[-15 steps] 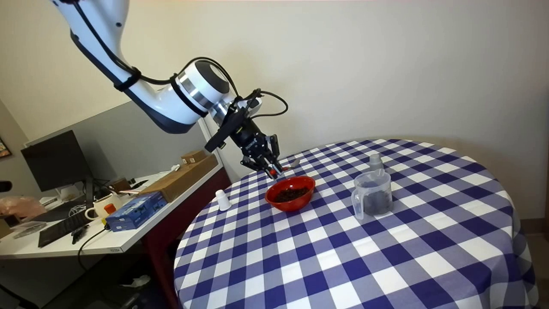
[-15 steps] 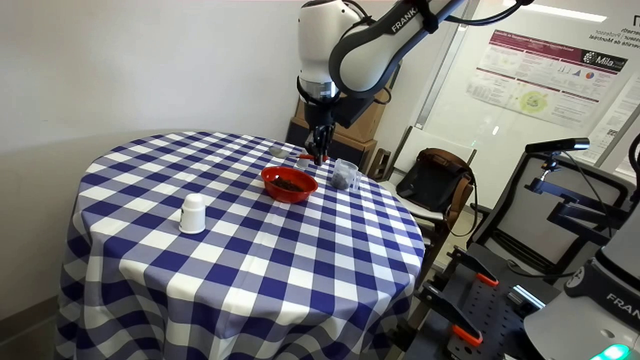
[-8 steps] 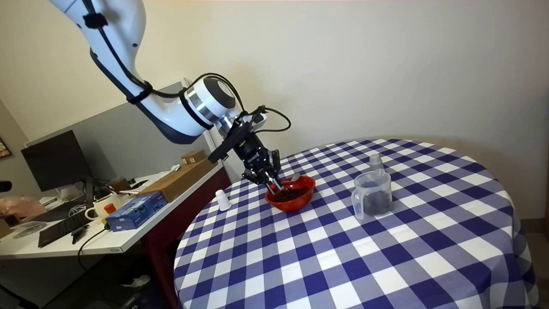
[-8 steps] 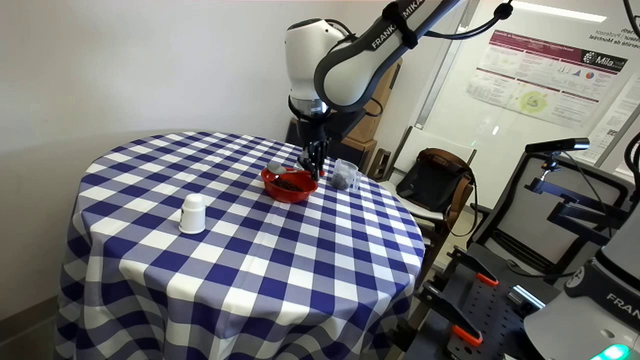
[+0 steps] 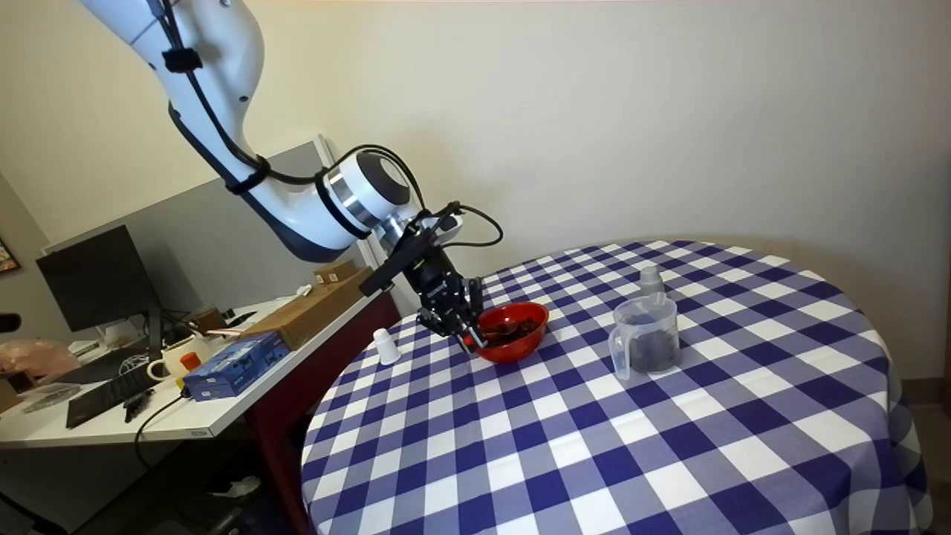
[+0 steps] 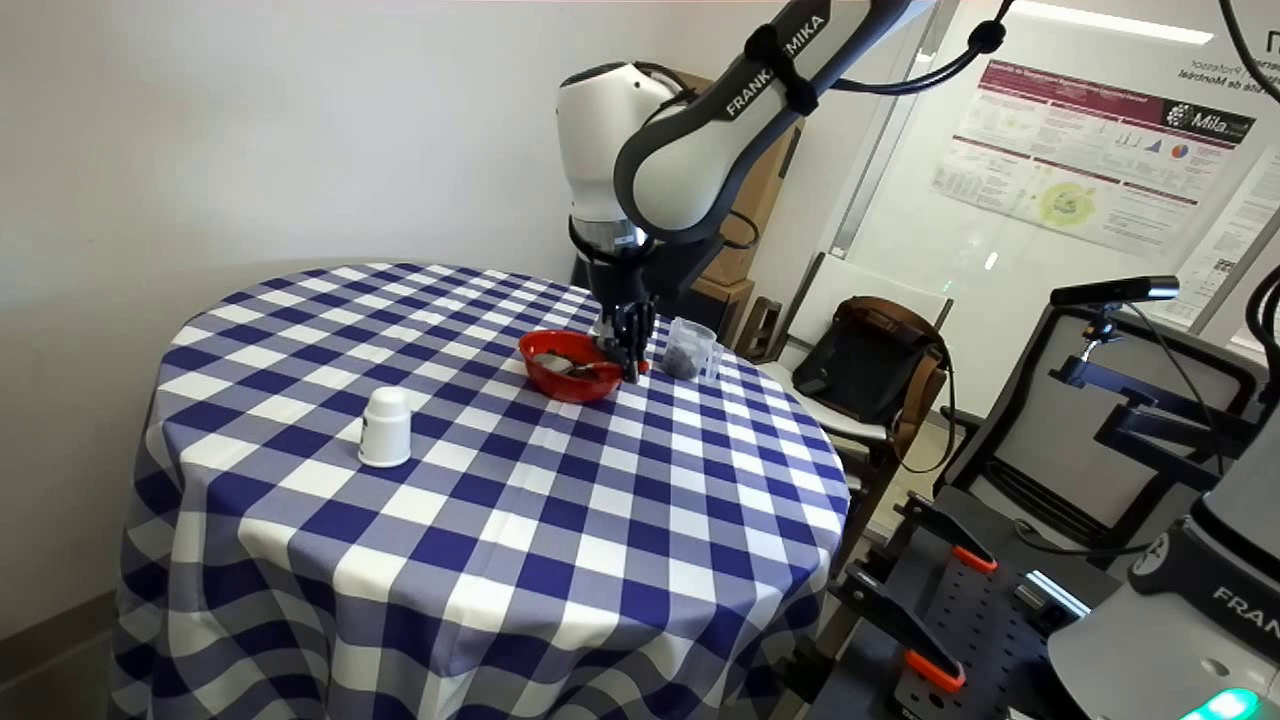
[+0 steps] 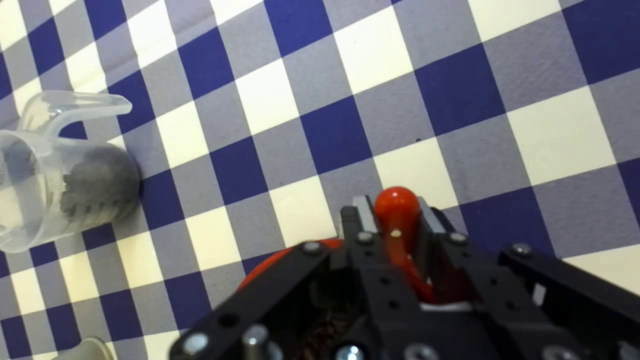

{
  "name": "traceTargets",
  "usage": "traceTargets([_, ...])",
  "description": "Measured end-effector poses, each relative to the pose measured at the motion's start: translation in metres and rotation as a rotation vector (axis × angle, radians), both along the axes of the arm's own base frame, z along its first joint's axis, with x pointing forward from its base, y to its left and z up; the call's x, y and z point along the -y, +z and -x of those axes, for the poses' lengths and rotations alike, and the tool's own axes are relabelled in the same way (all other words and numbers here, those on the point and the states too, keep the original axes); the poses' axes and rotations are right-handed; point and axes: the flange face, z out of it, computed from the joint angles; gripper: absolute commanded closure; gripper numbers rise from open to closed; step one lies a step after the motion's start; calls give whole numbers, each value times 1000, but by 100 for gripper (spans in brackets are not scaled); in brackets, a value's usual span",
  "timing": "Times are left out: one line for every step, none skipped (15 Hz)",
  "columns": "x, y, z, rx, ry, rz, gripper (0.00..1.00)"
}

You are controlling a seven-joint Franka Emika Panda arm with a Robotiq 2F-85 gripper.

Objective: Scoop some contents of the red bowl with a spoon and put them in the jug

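My gripper (image 5: 473, 342) is low beside the red bowl (image 5: 516, 354), at its rim in both exterior views. Its fingers are closed around the spoon's red handle (image 7: 397, 205), whose rounded end sticks out between the tips. The metal spoon head (image 6: 552, 363) rests down among the dark brown contents (image 5: 524, 329) inside the bowl. Most of the bowl is hidden behind the gripper in the wrist view, with a strip of its rim (image 7: 270, 260) showing. The clear jug (image 5: 645, 338) stands upright apart from the bowl, and dark matter (image 7: 102, 185) shows through its wall.
A greyish bottle (image 5: 651, 281) stands just behind the jug. On the opposite side of the bowl is a white container (image 6: 386, 432). A blue-and-white checked cloth (image 5: 565, 453) covers the round table. A cluttered desk (image 5: 178, 416) stands alongside.
My gripper has come down with the spoon from above the bowl to its rim. The spoon head has dropped into the contents. The bowl has shifted slightly away from the gripper.
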Motion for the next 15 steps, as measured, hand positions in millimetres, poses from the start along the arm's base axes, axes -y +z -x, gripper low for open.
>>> traceTargets([-1, -1, 0, -3, -2, -2, 90])
traceTargets([-1, -1, 1, -6, -4, -4, 89])
traceTargets([-1, -2, 1, -10, -6, -6, 76])
traceTargets([-1, -3, 2, -16, -8, -8, 54])
traceTargets([0, -5, 2, -23, -7, -10, 51])
traceTargets([0, -6, 3, -31, -6, -10, 50])
traceTargets([1, -6, 4, -37, -8, -10, 43])
traceTargets([1, -6, 4, -41, -13, -12, 37])
traceTargets([2, -6, 4, -42, -21, -18, 31])
traceTargets([3, -5, 3, -40, -32, -26, 22])
traceTargets([3, -2, 3, -36, -47, -37, 16])
traceTargets([4, 4, 1, -27, -66, -52, 8])
traceTargets([5, 13, -1, -14, -89, -68, 2])
traceTargets([8, 25, -3, 4, -113, -86, 0])
traceTargets([11, 40, -5, 25, -139, -104, 0])
